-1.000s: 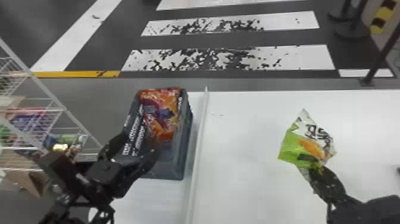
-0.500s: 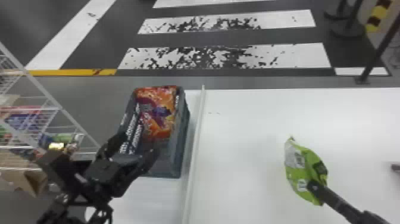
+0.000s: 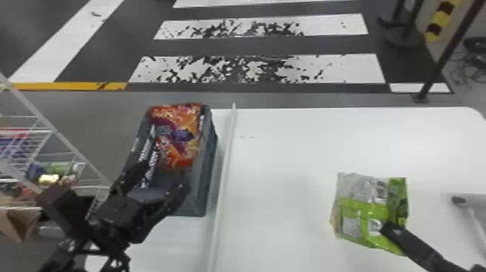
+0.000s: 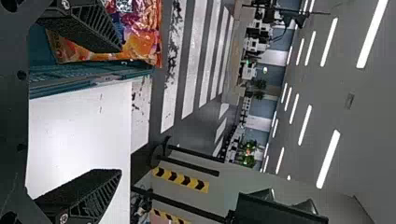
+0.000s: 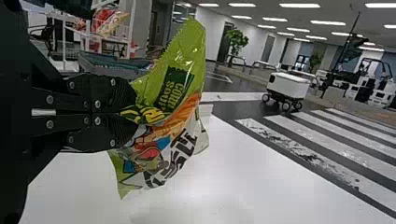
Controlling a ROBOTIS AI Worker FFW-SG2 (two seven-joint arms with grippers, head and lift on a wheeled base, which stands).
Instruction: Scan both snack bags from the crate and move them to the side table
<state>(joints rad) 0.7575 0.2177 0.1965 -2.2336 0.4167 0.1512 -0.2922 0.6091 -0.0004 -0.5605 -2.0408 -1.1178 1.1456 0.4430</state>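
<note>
White tabletop (image 3: 307,152) fills much of the head view, with a striped floor (image 3: 253,68) beyond it and a wire shelf (image 3: 29,130) off to the left. On the left stands the grey crate (image 3: 208,181), with the orange snack bag (image 3: 179,148) lying in its far part, so that one has yet to be lifted out. The left gripper (image 3: 165,176) is at the crate's near end, its fingers apart and empty. The green snack bag (image 3: 358,213) is out of the crate and above the table at the right, in the right gripper (image 3: 388,229). A pale thing (image 3: 473,202) at the right edge may be the scanner, though too little of it shows to be sure.

From the left wrist, the gap between the fingers is plain, and the orange bag sits beside one of them, not gripped.

From the right wrist, the fingers are clamped on the green bag, which looks firmly pinched and clear of the table. By my reckoning the task is under halfway: one bag is out but in hand, whether scanned I cannot tell. Setting it down remains, then the orange bag's whole turn.
</note>
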